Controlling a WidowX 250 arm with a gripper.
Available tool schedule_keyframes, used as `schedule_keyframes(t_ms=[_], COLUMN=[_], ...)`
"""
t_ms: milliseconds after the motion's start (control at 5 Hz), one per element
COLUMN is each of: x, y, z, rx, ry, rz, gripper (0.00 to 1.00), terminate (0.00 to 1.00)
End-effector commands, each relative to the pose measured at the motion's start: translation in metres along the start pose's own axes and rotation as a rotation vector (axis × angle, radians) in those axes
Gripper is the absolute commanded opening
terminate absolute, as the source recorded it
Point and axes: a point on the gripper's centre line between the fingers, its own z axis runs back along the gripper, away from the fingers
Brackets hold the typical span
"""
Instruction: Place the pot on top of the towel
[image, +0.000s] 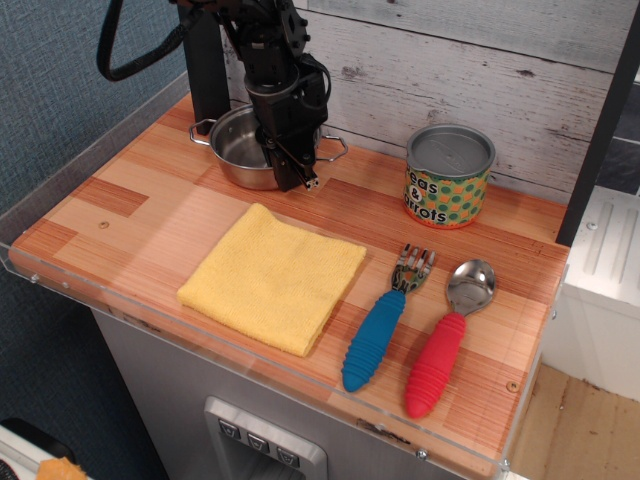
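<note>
The shiny steel pot (235, 150) with two wire loop handles is at the back left of the wooden counter. My black gripper (293, 172) comes down from above onto the pot's front right rim. Its fingers (300, 176) straddle the rim and look closed on it. The arm hides the right part of the pot's inside. The yellow terry towel (272, 274) lies flat and square in front of the pot, a short gap away, with nothing on it.
A green-and-orange dotted tin can (448, 176) stands at the back right. A blue-handled fork (380, 325) and a red-handled spoon (445, 340) lie at the front right. A white plank wall (450, 60) rises behind; a clear rim (250, 370) lines the counter's front edge.
</note>
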Motion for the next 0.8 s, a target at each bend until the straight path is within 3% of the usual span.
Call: schedule_keyframes(t_ms=[0,600], x=[0.002,-0.014], y=[0.009,-0.012], z=[0.050,0.082], rx=[0.104,0.207], ry=[-0.056,-0.016], rz=[0.023,0.039], gripper=[0.00,0.00], terminate=[0.00,0.00])
